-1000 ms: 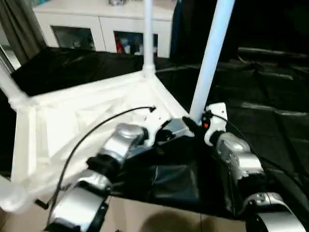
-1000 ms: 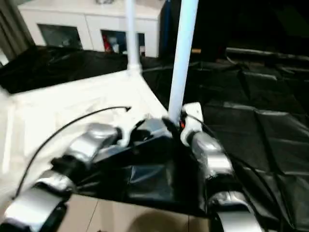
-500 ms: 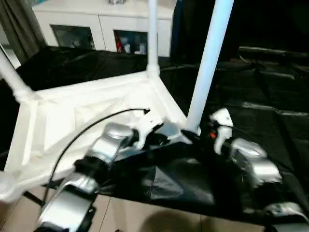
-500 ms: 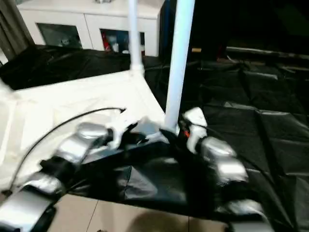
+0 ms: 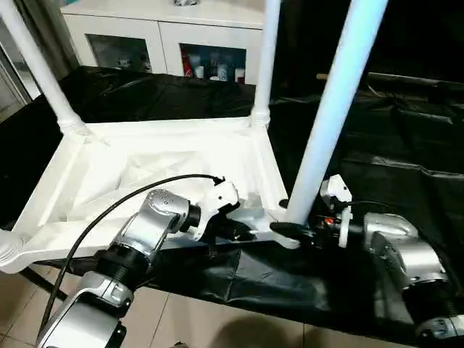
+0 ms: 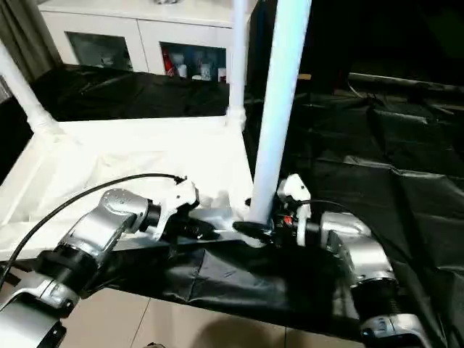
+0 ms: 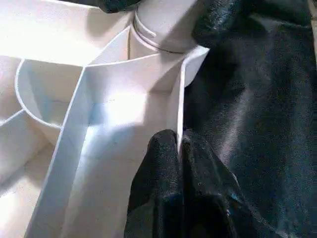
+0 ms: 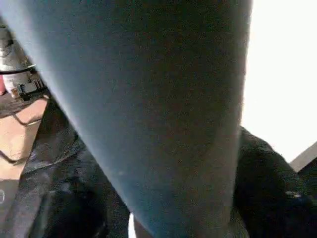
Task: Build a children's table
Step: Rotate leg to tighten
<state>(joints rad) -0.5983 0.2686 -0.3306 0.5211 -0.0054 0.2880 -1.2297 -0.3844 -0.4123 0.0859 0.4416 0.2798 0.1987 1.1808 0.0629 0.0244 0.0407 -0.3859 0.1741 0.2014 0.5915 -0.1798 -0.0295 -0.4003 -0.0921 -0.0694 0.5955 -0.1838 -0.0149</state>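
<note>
I see the table top [image 5: 167, 170] lying upside down on the black sheet [image 5: 406, 145], ribs up, and I place everything else from it. Off its far left corner a leg [image 5: 40, 69] stands tilted in its socket; another socket [image 5: 9, 248] sits at its near left corner, past the sheet's edge. Behind the top stands a white cabinet [image 5: 145, 32] with glass doors.

My left gripper [image 5: 243, 233] reaches in at the top's near edge, close to the near right corner. In the left wrist view its fingers [image 7: 163, 163] are clenched on the thin edge wall [image 7: 179, 106] of the top, one finger on each side of it.

At the top's far right corner a second leg [image 5: 264, 58] stands upright. At its near right corner the third leg [image 5: 333, 109] rises from its socket, leaning a little. My right gripper [image 5: 293, 230] comes at this leg's foot from the right, fingers on both sides of the tube, grasping it just above the socket.
</note>
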